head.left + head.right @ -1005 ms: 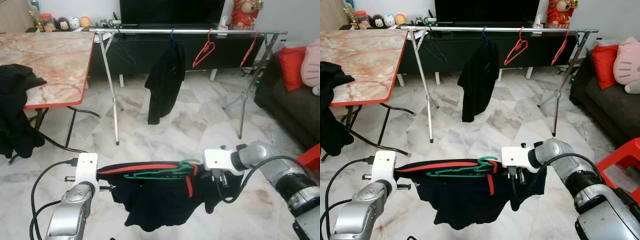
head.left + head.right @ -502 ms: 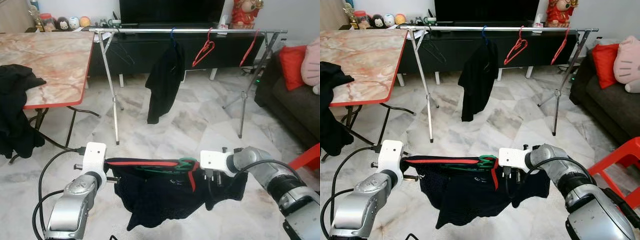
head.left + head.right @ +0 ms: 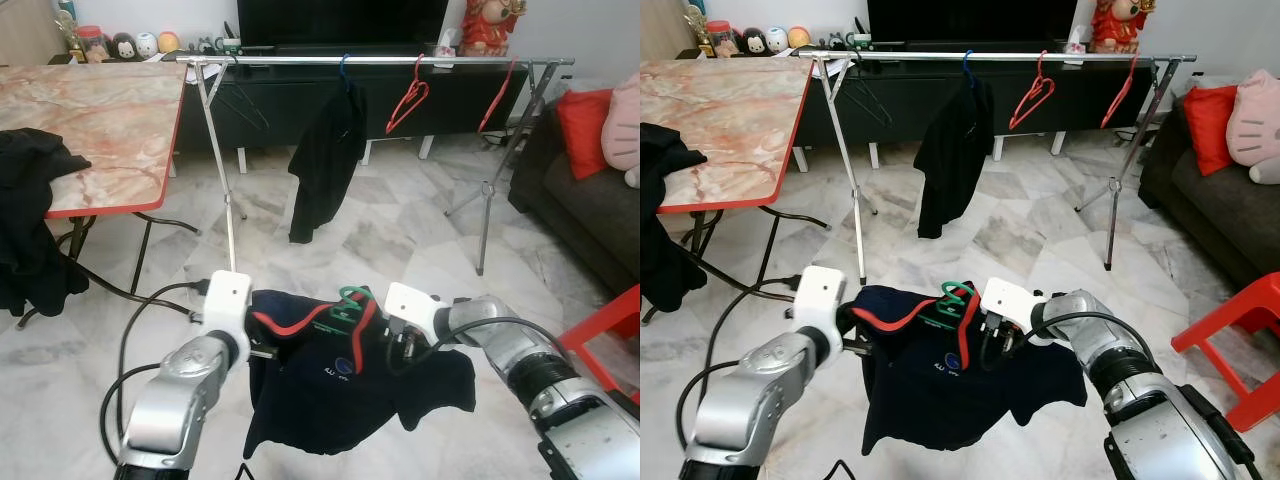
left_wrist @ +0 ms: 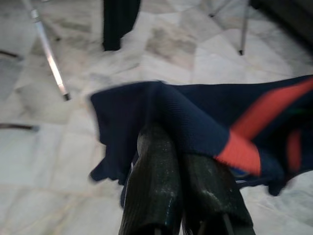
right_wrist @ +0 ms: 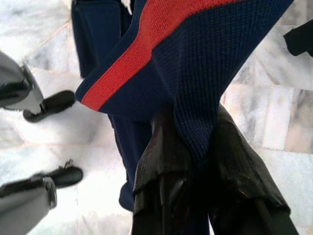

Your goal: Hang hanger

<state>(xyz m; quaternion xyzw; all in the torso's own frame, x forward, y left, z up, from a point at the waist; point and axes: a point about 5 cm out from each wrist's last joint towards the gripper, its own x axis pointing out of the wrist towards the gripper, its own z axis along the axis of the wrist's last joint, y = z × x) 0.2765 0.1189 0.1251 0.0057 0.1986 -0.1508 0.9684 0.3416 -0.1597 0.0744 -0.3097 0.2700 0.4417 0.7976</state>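
Hanger point(image 3: 347, 302), green, threaded in a navy shirt point(image 3: 330, 385) with red trim, slung low between both grippers above marble floor point(image 3: 400, 230); clothes rail point(image 3: 380, 61) well beyond. Left wrist view: left gripper point(image 4: 181, 142) clenched on shirt fabric. Right wrist view: right gripper point(image 5: 193, 147) pinching a fold of shirt.

The dark navy shirt with red trim point(image 3: 340, 385) on the green plastic hanger point(image 3: 348, 303) hangs between the left hand point(image 4: 182, 147) and right hand point(image 5: 188, 142), before the silver metal clothes rack point(image 3: 380, 62), with the marble-topped table point(image 3: 95, 125) left and the dark sofa point(image 3: 590, 215) right.
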